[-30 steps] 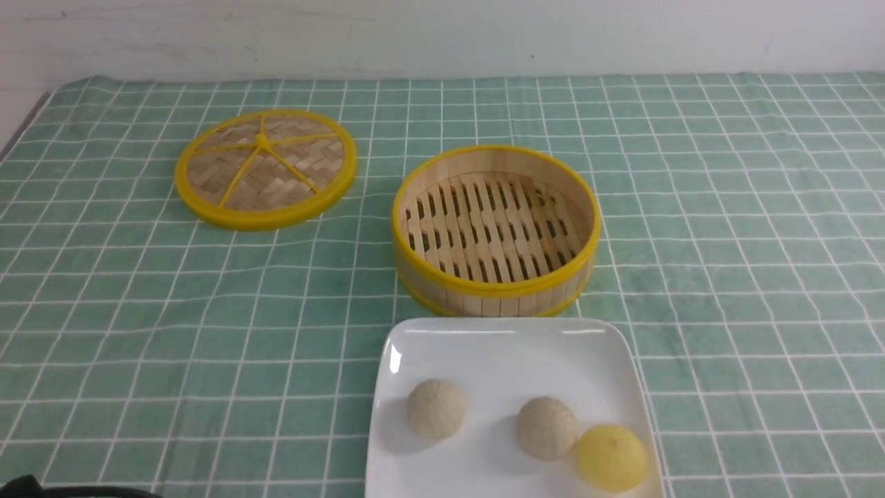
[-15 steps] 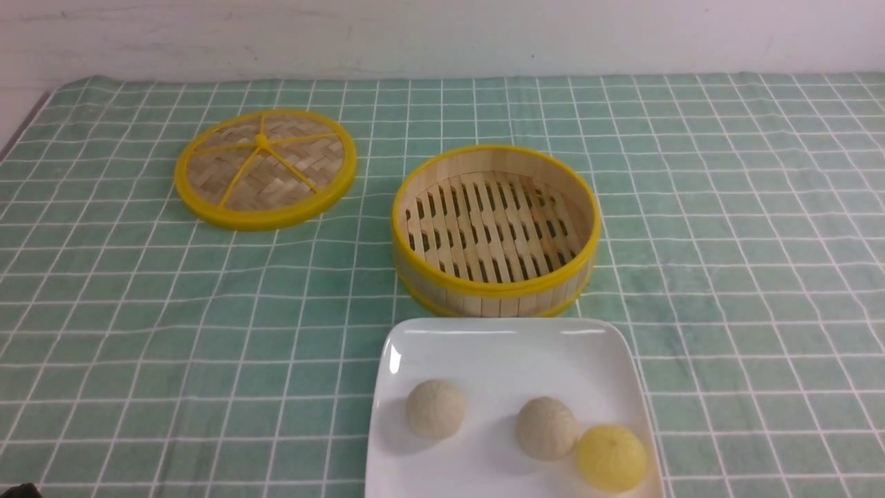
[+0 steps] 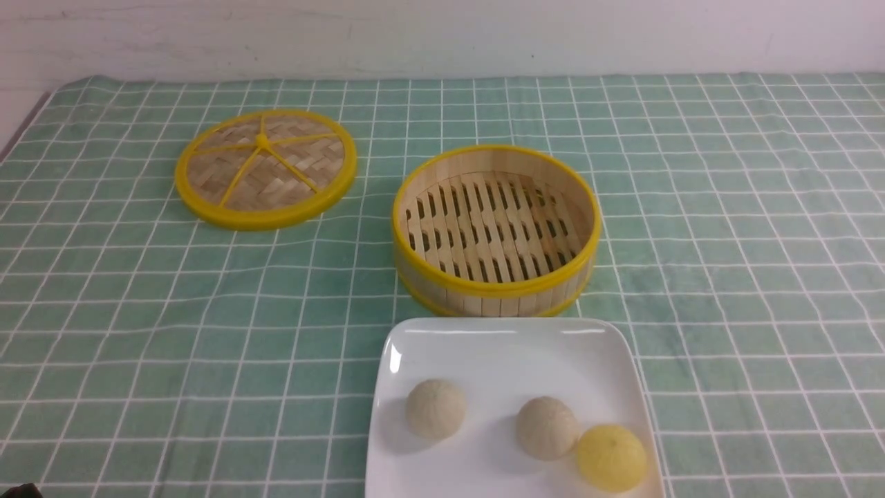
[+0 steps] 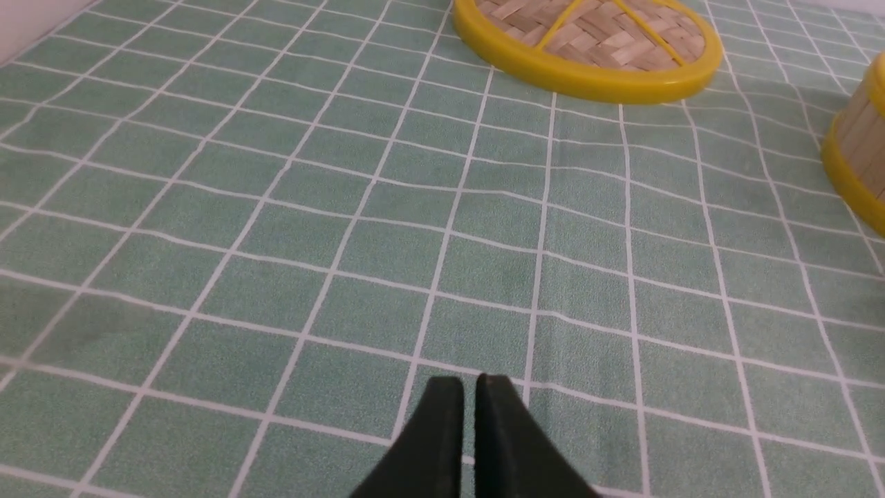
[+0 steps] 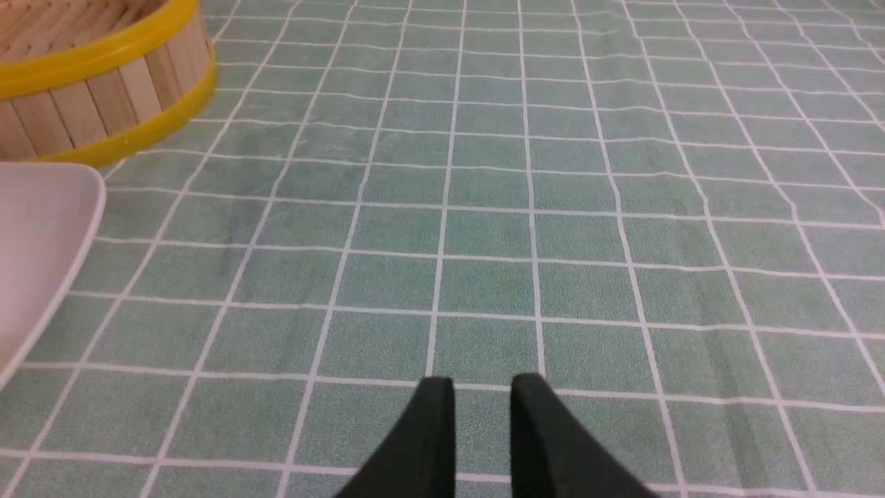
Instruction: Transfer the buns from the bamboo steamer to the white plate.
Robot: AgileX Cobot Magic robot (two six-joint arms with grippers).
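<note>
Two pale beige buns (image 3: 435, 408) (image 3: 546, 427) lie on the white plate (image 3: 498, 349) at the table's near edge. The bamboo steamer (image 3: 494, 294) stands just behind the plate with its slatted floor bare. My left gripper (image 4: 469, 382) hovers over bare cloth left of the steamer (image 4: 857, 138), its jaws almost together with nothing between them. My right gripper (image 5: 482, 380) hovers over cloth to the right of the plate (image 5: 41, 235) and the steamer (image 5: 104, 83), its jaws a little apart and empty. Neither gripper shows in the front view.
A bright yellow bun (image 3: 612, 456) touches the right beige bun on the plate. The flat woven lid (image 3: 266, 169) with its yellow rim lies at the back left, also seen as the lid (image 4: 588, 48) ahead of my left gripper. A green checked cloth covers the table.
The dark piece of my left arm at the bottom left corner of the front view has slid almost out of the picture. Buns, plate, steamer and lid have not moved.
</note>
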